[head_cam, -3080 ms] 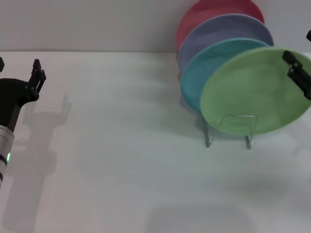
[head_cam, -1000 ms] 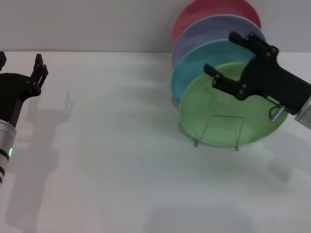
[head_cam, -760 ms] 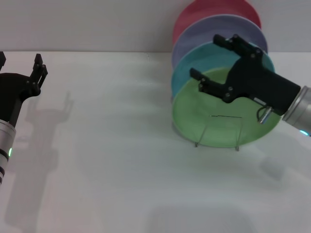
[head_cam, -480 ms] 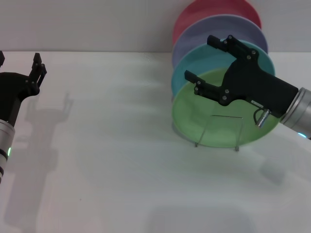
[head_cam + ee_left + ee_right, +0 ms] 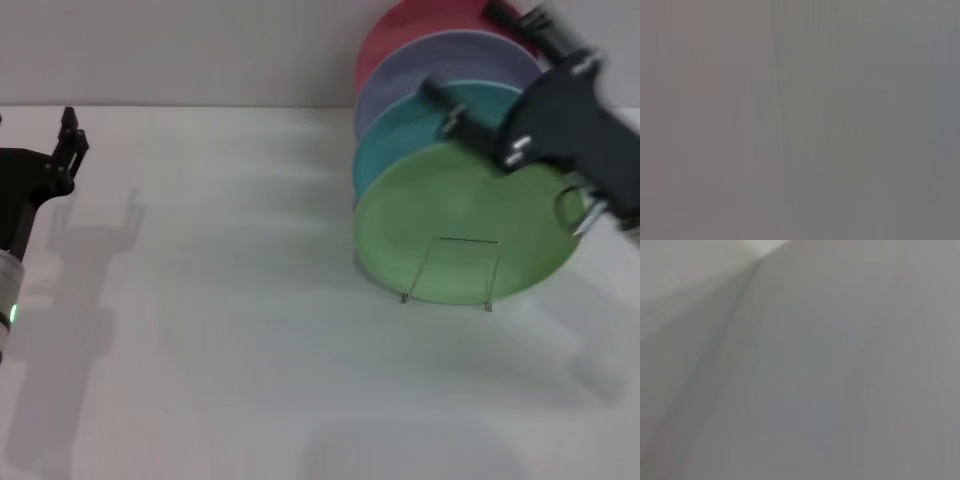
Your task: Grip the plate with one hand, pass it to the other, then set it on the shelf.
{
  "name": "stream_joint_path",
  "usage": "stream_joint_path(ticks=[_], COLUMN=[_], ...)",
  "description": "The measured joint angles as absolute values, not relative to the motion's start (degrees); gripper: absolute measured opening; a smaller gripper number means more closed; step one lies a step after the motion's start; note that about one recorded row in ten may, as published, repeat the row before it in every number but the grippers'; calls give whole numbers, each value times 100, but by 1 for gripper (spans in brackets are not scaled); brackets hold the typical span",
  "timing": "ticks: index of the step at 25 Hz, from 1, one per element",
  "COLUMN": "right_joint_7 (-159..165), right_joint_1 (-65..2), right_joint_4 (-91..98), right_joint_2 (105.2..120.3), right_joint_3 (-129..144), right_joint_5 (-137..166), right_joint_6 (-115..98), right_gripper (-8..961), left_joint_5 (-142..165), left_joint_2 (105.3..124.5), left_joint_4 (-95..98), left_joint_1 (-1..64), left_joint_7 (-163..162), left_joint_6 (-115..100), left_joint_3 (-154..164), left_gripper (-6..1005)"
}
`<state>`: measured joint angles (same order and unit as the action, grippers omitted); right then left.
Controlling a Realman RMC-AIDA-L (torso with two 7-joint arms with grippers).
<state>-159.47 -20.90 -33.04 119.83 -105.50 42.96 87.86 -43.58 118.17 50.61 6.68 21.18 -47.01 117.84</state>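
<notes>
Green and matte, the plate (image 5: 455, 225) is standing upright at the front of the rack (image 5: 450, 268), leaning back on the turquoise plate (image 5: 420, 125), with the lavender plate (image 5: 440, 62) and the red plate (image 5: 420, 25) stacked behind it; half a second ago the right gripper (image 5: 490, 75) was reaching across the plate's face, and now it is lifting up and back, hanging above the plate's upper rim and blurred with motion; its fingers are standing wide apart and holding nothing, one by the turquoise plate and one up by the red; the plate is sitting in the same spot on the table (image 5: 250, 300) as it was a moment before, so the retreat is not disturbing it; judging by this, the setting-down is looking finished and the arm is clearing away, and what is left is probably only the return to rest; the left gripper (image 5: 66, 150) is waiting at the far left edge, well apart from the plates, and its fingers are standing wide open; both wrist views are showing only flat grey, so nothing is being added there.
</notes>
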Motion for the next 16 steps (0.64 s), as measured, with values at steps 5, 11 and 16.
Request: stream_joint_path(ticks=[5,11,16], right_joint_7=[-16149,-15901,-15737], right_joint_1=[-1589,-850,-628], right_joint_4=[-2847,-2348,-1972], right_joint_2=[11994,11993,11991], right_joint_3=[-10494,-10542,-10558], right_joint_5=[2047,-348,-962], right_joint_6=[9422,9099,8508], right_gripper=[814,813,813], left_joint_5=[-4377,-4387,-4372], left_joint_2=[11820,11832,11826], left_joint_4=[5032,4440,3596], left_joint_1=[580,476,597], left_joint_7=[2115,1406,385], left_joint_6=[-4907,-5882,-6811], left_joint_3=[11774,11793,11808], left_gripper=[796,796,796])
